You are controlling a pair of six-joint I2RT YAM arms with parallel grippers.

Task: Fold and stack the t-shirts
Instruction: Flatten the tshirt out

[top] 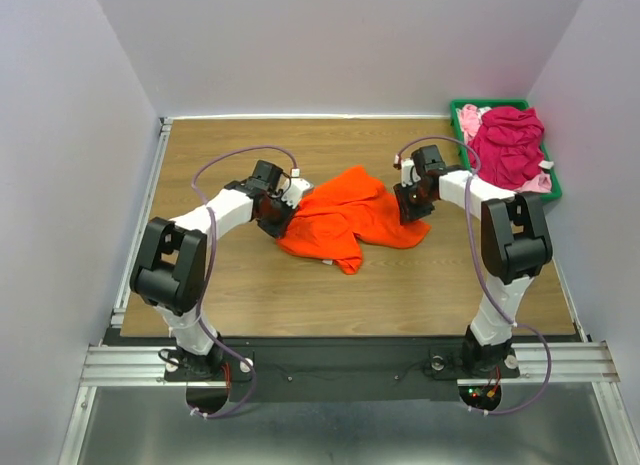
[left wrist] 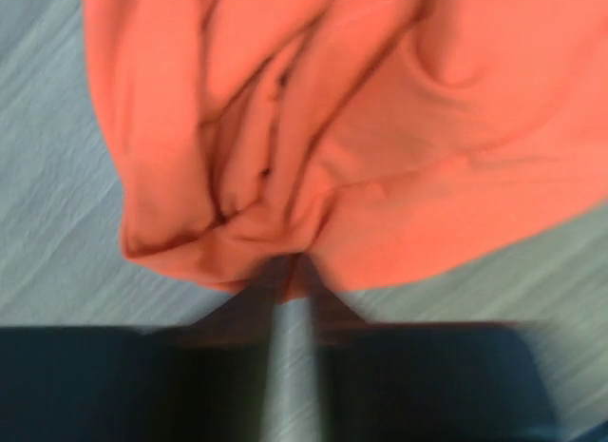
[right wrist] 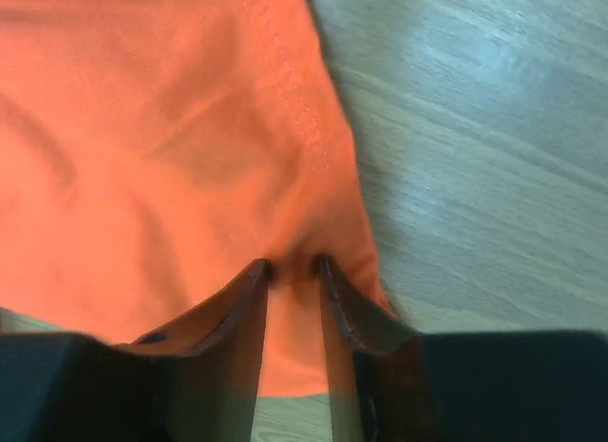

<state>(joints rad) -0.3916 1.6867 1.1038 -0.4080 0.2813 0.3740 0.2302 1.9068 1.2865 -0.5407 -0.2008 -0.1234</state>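
A wooden table (top: 250, 295) sits between pale walls (top: 330, 45), with the two arms bolted at its near edge. The orange t-shirt (top: 345, 215) lies crumpled around the middle of the table, bunched into loose folds rather than spread flat. The left gripper (top: 283, 207) is at the shirt's left edge. In the blurred left wrist view its jaws have drawn nearly together on a gathered clump of the orange cloth. The right gripper (top: 411, 200) is at the shirt's right edge, just beside a stitched hem, and its jaws are still slightly open over the same cloth. In the far right corner a green bin (top: 553, 180) holds the magenta t-shirt (top: 508, 145), heaped over the pale pink t-shirt (top: 470, 117).
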